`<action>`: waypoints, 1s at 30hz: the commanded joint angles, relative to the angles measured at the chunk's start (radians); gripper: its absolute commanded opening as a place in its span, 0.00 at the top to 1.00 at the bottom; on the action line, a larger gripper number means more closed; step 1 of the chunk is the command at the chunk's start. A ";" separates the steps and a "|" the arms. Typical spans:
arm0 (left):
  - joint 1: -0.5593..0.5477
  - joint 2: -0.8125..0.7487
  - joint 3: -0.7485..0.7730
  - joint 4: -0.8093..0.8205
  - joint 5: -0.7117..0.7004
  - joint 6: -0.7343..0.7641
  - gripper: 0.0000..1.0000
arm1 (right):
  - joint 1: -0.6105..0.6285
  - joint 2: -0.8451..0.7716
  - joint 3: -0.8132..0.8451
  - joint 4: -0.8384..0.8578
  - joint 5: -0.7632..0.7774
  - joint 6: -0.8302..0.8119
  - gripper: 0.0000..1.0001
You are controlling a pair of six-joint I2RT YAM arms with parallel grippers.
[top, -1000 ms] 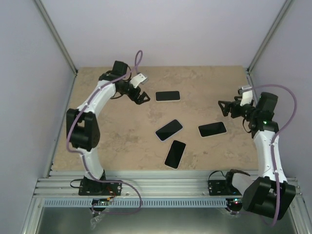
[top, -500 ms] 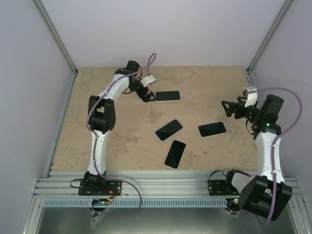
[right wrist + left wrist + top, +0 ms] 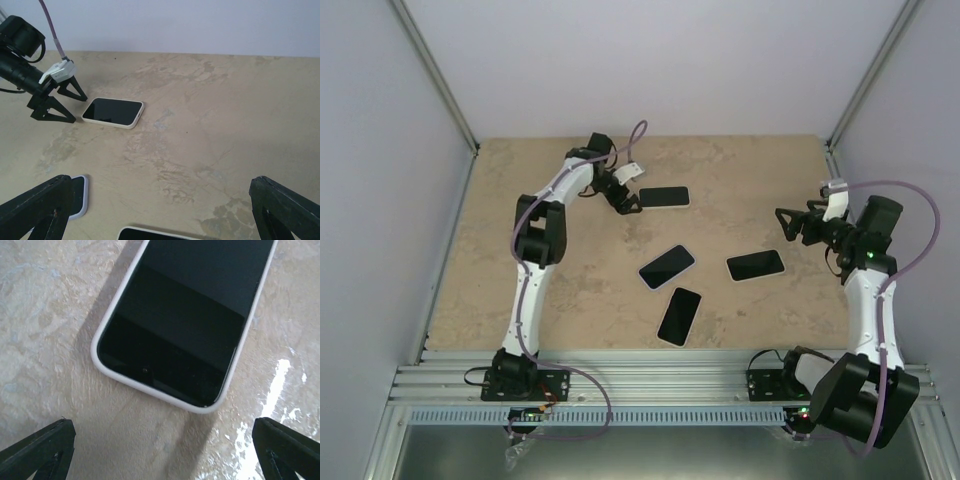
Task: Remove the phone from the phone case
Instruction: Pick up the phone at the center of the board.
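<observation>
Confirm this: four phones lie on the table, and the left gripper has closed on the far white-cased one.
Not closed. The left gripper is open, fingertips spread short of the white-cased phone, as the left wrist view shows. The rest holds.

Soft, even light is falling from above onto the table [image 3: 570,290]. The top view is reading sharp from edge to edge, and the pale walls [image 3: 650,70] are taking on a faint lilac cast. The arms [image 3: 525,290] are throwing only weak, blurry shadows.

In the left wrist view, the cased phone [image 3: 185,325] near the table's far edge is casting a broad, soft shadow along its left side and below its end. A white streak of glare [image 3: 276,382] is shining off the mottled surface beside it. The dark screen is reflecting faint lighter and darker bands. The fingers [image 3: 37,447] are showing as dark, slightly soft shapes in the lower corners.

The right wrist view is looking bright and clear, and its fingers [image 3: 35,210] are reading as near-black silhouettes.
</observation>
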 commanded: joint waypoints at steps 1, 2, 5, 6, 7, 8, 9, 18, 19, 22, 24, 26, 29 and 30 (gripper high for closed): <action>-0.030 0.041 0.058 0.015 -0.014 0.055 0.01 | -0.010 0.012 -0.014 0.029 -0.032 -0.013 0.02; -0.040 0.052 0.075 0.004 -0.027 0.070 0.01 | -0.011 0.014 -0.013 0.030 -0.032 -0.013 0.02; -0.072 0.090 0.127 -0.032 -0.083 0.115 0.01 | -0.016 0.015 -0.015 0.031 -0.032 -0.014 0.02; -0.085 0.100 0.136 -0.040 -0.101 0.133 0.01 | -0.016 0.018 -0.015 0.032 -0.033 -0.013 0.02; -0.096 0.108 0.142 -0.048 -0.122 0.151 0.01 | -0.017 0.019 -0.015 0.032 -0.035 -0.014 0.02; -0.106 0.117 0.148 -0.054 -0.140 0.169 0.01 | -0.019 0.021 -0.014 0.032 -0.035 -0.014 0.02; -0.117 0.124 0.154 -0.060 -0.159 0.189 0.01 | -0.019 0.023 -0.012 0.029 -0.037 -0.015 0.02; -0.173 0.170 0.198 -0.035 -0.225 0.274 0.01 | -0.031 0.014 -0.015 0.026 -0.041 -0.016 0.02; -0.179 0.170 0.199 -0.033 -0.222 0.278 0.01 | -0.033 0.013 -0.015 0.027 -0.043 -0.015 0.02; -0.200 0.171 0.201 -0.046 -0.220 0.285 0.01 | -0.036 0.014 -0.015 0.026 -0.047 -0.015 0.02; -0.213 0.173 0.197 -0.070 -0.236 0.294 0.01 | -0.036 0.014 -0.013 0.023 -0.051 -0.016 0.02; -0.217 0.173 0.198 -0.099 -0.238 0.299 0.02 | -0.036 0.013 -0.012 0.024 -0.056 -0.020 0.02; -0.217 0.170 0.198 -0.148 -0.251 0.305 0.06 | -0.037 0.011 -0.008 0.022 -0.064 -0.022 0.02; -0.218 0.167 0.197 -0.172 -0.260 0.309 0.09 | -0.037 0.011 -0.006 0.020 -0.069 -0.023 0.02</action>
